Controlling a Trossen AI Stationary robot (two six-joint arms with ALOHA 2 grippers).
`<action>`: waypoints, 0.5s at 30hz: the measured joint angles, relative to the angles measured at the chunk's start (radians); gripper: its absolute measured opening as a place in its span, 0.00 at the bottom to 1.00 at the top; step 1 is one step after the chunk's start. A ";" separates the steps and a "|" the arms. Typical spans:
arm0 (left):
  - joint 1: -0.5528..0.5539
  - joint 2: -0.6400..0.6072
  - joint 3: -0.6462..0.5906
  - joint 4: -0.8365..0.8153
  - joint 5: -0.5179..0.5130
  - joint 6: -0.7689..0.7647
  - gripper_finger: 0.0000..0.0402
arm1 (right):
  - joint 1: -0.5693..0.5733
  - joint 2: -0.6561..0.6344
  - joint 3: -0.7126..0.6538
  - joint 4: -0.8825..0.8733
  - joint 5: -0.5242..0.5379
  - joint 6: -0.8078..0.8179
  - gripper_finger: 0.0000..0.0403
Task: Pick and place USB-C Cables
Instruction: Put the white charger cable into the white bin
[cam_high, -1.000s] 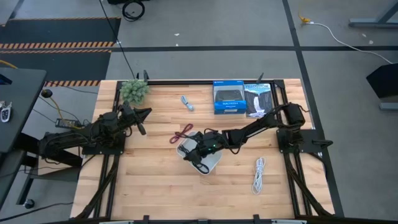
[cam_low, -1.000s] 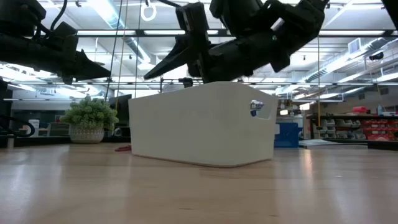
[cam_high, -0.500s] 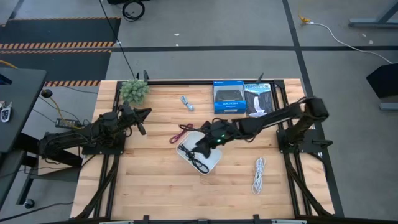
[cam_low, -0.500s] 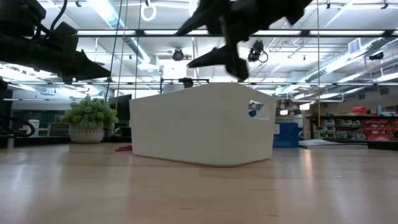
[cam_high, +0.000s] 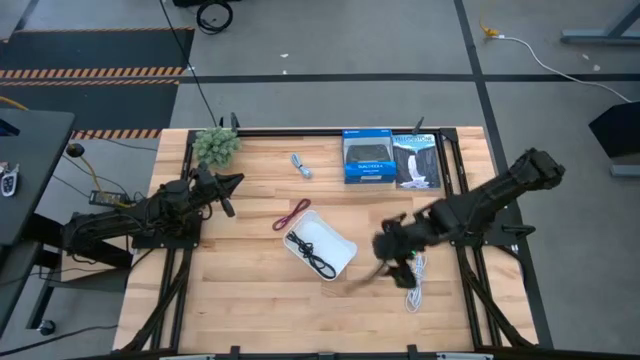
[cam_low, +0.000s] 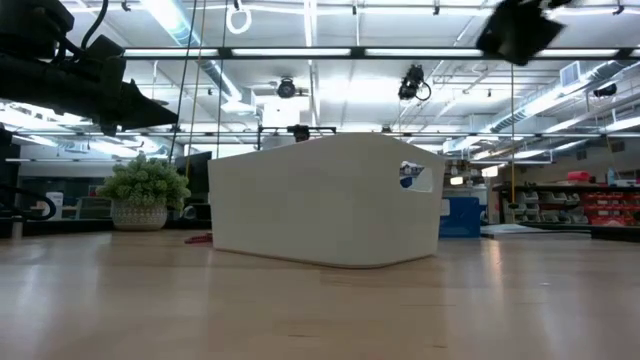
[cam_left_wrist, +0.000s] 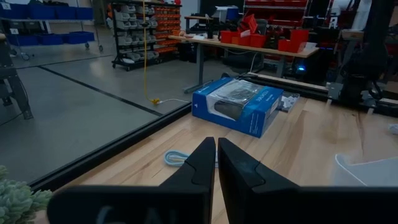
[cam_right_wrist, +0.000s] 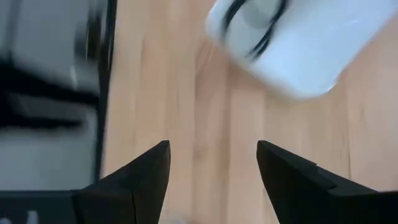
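The white tray (cam_high: 340, 252) sits mid-table with the black cable (cam_high: 312, 252) coiled inside it. The dark red cable (cam_high: 292, 215) lies just left of the tray, and the light blue-grey cable (cam_high: 301, 165) lies near the far edge. The white cable (cam_high: 414, 284) lies right of the tray. My right gripper (cam_high: 386, 256) hovers open between the tray and the white cable, holding nothing; its wrist view shows the tray (cam_right_wrist: 311, 50) ahead. My left gripper (cam_high: 228, 186) waits shut over the table's left side, pointing toward the blue-grey cable (cam_left_wrist: 177, 158).
A blue box (cam_high: 367, 157) and a flat, dark-covered item lie at the far edge. A small potted plant (cam_high: 216, 146) stands at the far left corner. Bare wood stretches along the near edge, both left and right of the tray.
My right gripper has risen out of the tray and swung fast toward the table's right and near side, ending by the white cable. The black cable has stayed lying in the tray.
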 joint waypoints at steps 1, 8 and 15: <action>0.000 0.000 0.000 0.000 0.000 0.000 0.06 | 0.035 0.008 0.000 -0.030 -0.002 -0.057 0.61; 0.000 0.000 0.000 0.000 0.000 0.000 0.06 | 0.236 0.109 -0.001 -0.105 0.012 -0.343 0.61; 0.000 0.000 0.000 0.000 0.000 0.000 0.06 | 0.321 0.247 -0.001 -0.211 0.030 -0.415 0.61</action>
